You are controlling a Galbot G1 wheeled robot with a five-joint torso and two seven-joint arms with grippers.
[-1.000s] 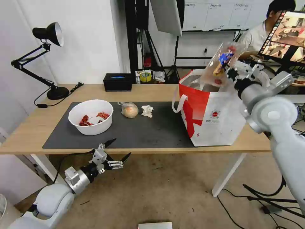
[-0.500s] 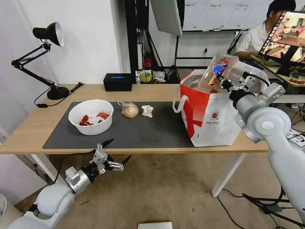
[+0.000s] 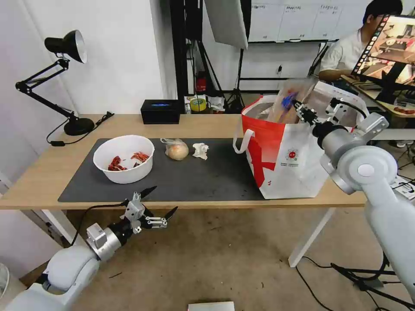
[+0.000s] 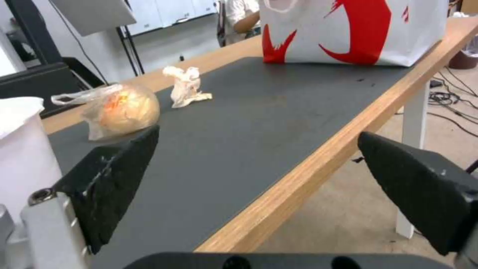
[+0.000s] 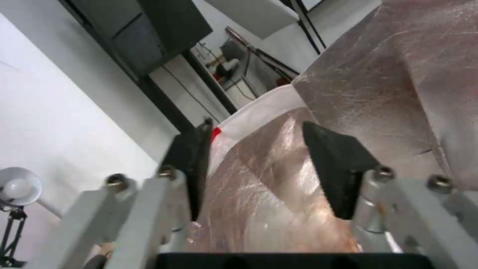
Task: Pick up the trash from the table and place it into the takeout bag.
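Observation:
My right gripper [image 3: 302, 113] hangs over the open mouth of the takeout bag [image 3: 285, 164], and in the right wrist view the gripper [image 5: 259, 175] stands open over the bag's foil lining [image 5: 398, 74]. The clear hinged tray [image 3: 288, 100] shows blurred just beyond its fingertips, partly inside the bag. On the table's [image 3: 43, 172] grey mat [image 3: 194, 177] sit the white bowl with red scraps [image 3: 123, 158], the bagged bun [image 3: 176, 150] and the crumpled tissue [image 3: 200, 150]. My left gripper [image 3: 153, 207] is open just in front of the table's front edge, facing the bun [image 4: 122, 108] and tissue [image 4: 185, 86].
A black desk lamp [image 3: 65, 47] stands at the table's far left corner, and a black box [image 3: 160, 111] sits at the back edge. Behind the bag a person sits by a monitor [image 3: 389, 47]. Cables lie on the floor at the right.
My right gripper came down from above the bag to its mouth and opened. The tray dropped lower, into the bag's opening. My left arm barely moved.

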